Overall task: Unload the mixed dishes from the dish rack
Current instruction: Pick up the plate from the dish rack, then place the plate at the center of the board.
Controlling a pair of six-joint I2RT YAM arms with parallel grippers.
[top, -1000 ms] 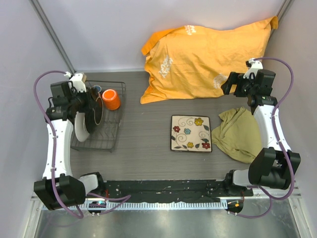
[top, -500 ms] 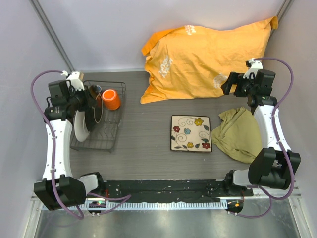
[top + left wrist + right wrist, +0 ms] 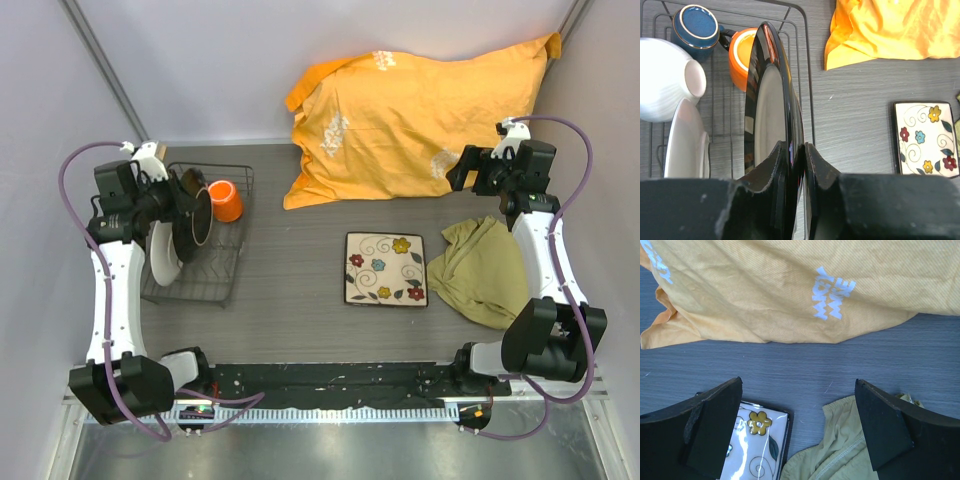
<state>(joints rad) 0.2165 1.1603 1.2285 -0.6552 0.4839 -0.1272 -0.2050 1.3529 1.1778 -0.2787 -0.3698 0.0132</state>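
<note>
Shifted: left arm (image 3: 107, 285) slightly upward, round plate (image 3: 200, 216) with it.
Top view: plate upright over dish rack (image 3: 222, 288); grip hidden.
Left wrist: left jaws clenched on plate rim; orange mug (image 3: 739, 52) half hidden.
Right wrist: right jaws released; flowered plate (image 3: 758, 444) cut off.

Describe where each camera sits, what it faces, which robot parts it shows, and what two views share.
Top external: above and behind the bases, looking down on the table; left arm and right arm both show.
Left wrist: on the left wrist, looking along its jaws, shut on the round dark-rimmed plate, dish rack behind.
Right wrist: on the right wrist, facing down at orange pillow and olive cloth; open jaws at the bottom corners.
Shared: the square flowered plate lies in all three.
</note>
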